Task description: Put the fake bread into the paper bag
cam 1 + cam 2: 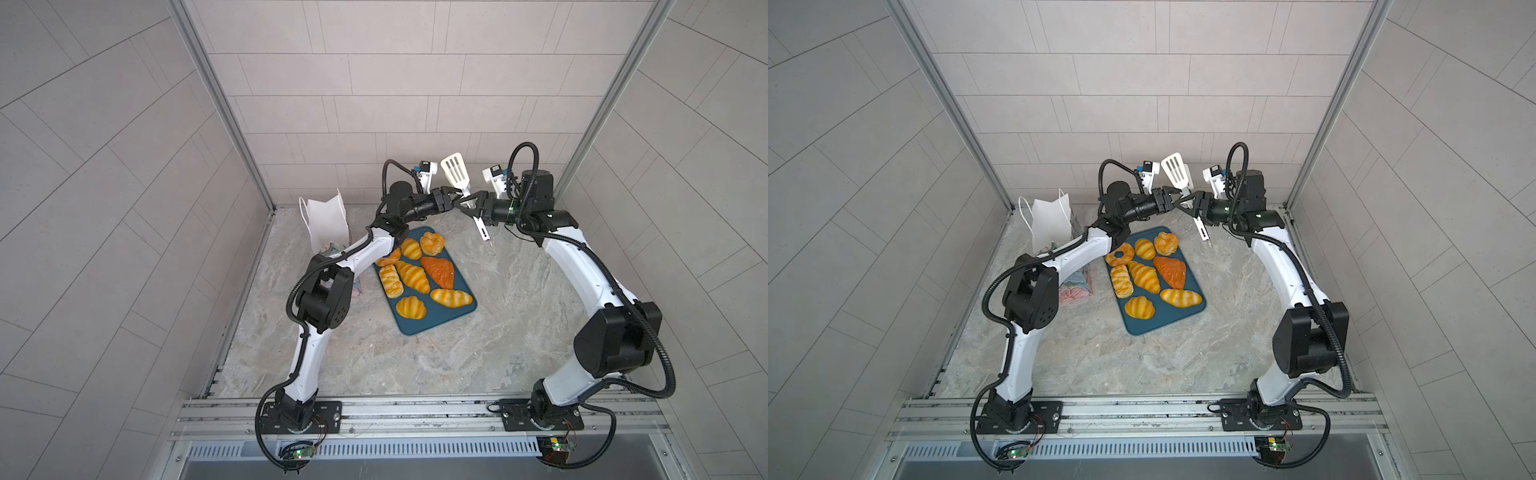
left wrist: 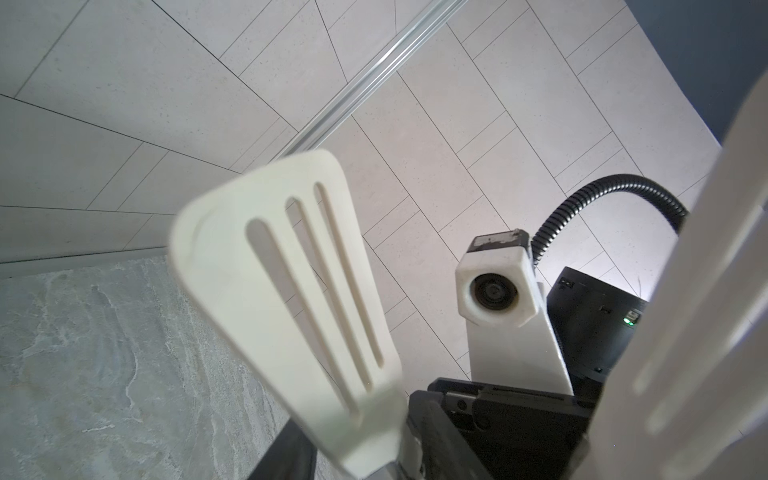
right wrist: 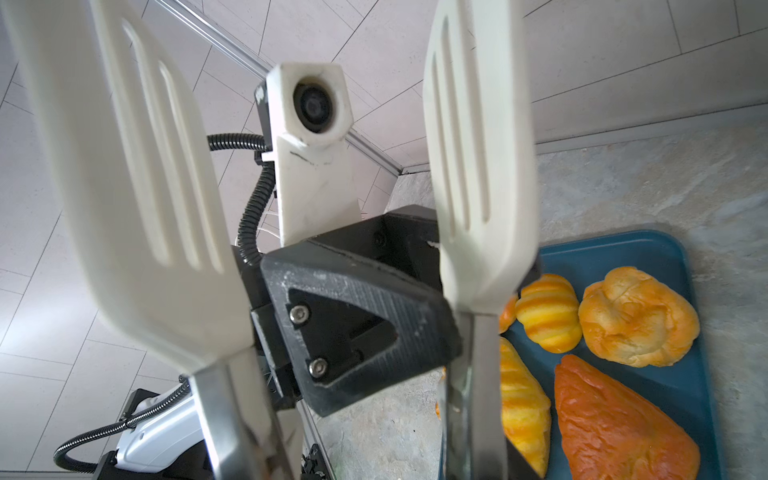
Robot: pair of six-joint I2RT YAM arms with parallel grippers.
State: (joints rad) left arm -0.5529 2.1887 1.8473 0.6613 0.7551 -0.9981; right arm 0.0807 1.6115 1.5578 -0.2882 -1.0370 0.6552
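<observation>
Lying on the teal tray (image 1: 419, 326) at centre, eight pieces of the fake bread (image 1: 413, 276) are sitting outside the paper bag (image 1: 326, 220) standing at ten o'clock, while at twelve o'clock the right gripper (image 1: 467, 205) is clasping the white tongs (image 1: 455, 172) aloft and the left gripper (image 1: 454, 198) is straddling one tong arm, grip unclear.

Teal tray (image 1: 437, 319), white slotted tongs (image 1: 456, 171)

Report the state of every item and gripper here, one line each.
fake bread, eight pieces lying on the tray
tray, flat on the table
paper bag, upright, mouth open
tongs, held aloft, blades apart
right gripper, shut on the tongs
left gripper, at the tongs, grip unclear
</observation>
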